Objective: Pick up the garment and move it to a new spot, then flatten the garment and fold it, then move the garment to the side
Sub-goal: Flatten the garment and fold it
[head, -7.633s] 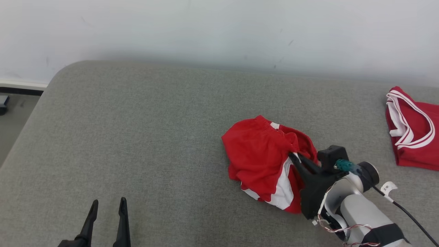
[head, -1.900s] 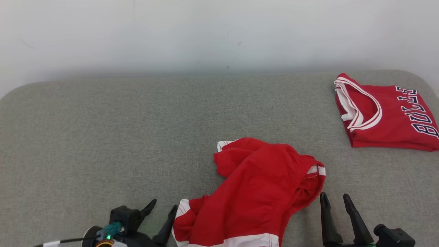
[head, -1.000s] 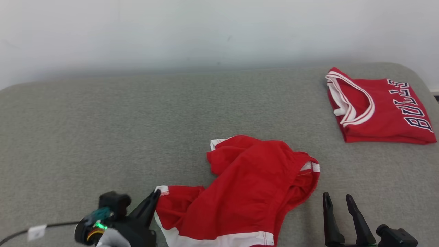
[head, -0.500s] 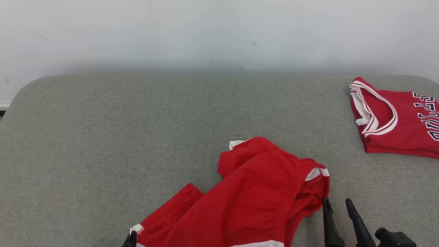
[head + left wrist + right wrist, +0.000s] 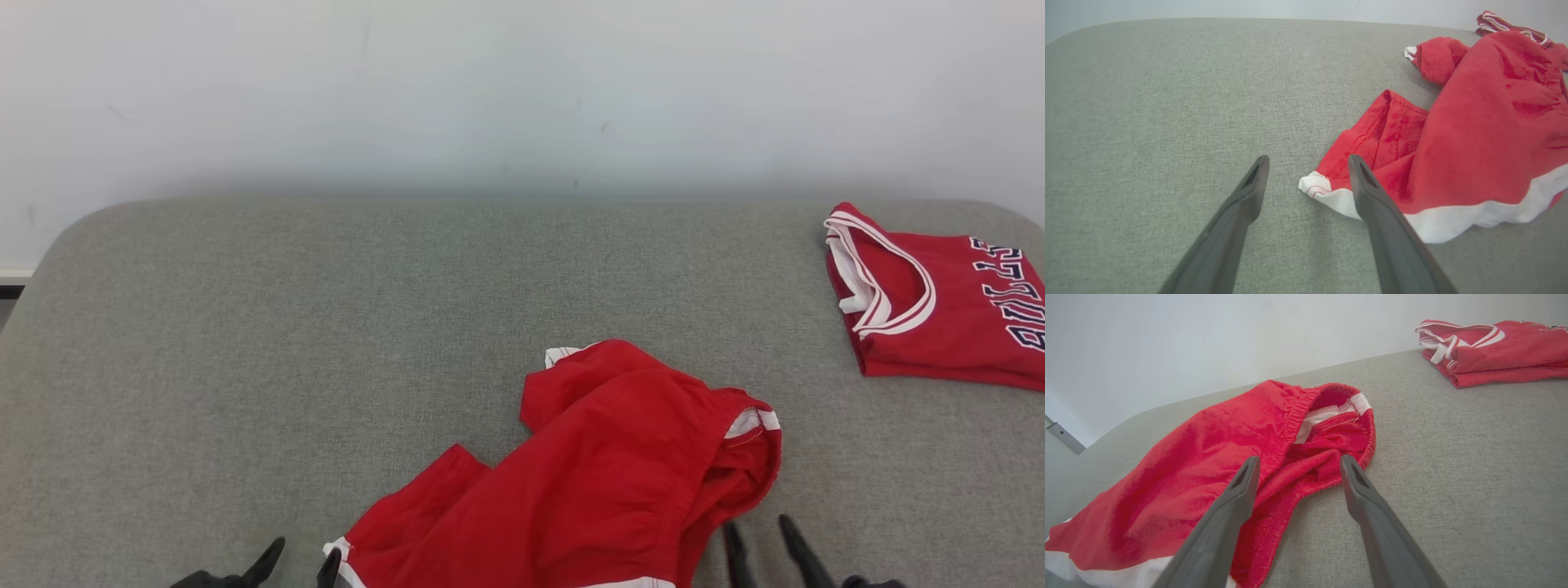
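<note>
- Grey cushion [image 5: 245, 327] against a white wall [image 5: 490, 82].
- Crumpled red shorts [image 5: 588, 482] lie near its front edge; a folded jersey [image 5: 939, 327] lies far right.
- Left gripper [image 5: 304, 551] spread, empty, just beside the shorts' white hem corner.
- Right gripper [image 5: 758, 524] spread, empty, at the waistband.

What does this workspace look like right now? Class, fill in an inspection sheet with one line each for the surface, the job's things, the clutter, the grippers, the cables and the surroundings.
Surface: grey padded surface with rounded corners, fabric-covered.
Job's things: red shorts with white trim, crumpled and only partly spread, lying near the front edge.
Clutter: folded red jersey at the far right, apart from the shorts.
Grippers: left gripper open at the shorts' white-trimmed corner, holding nothing; right gripper open, pointing at the elastic waistband, holding nothing.
Cables: nothing seen.
Surroundings: pale wall behind the surface.
</note>
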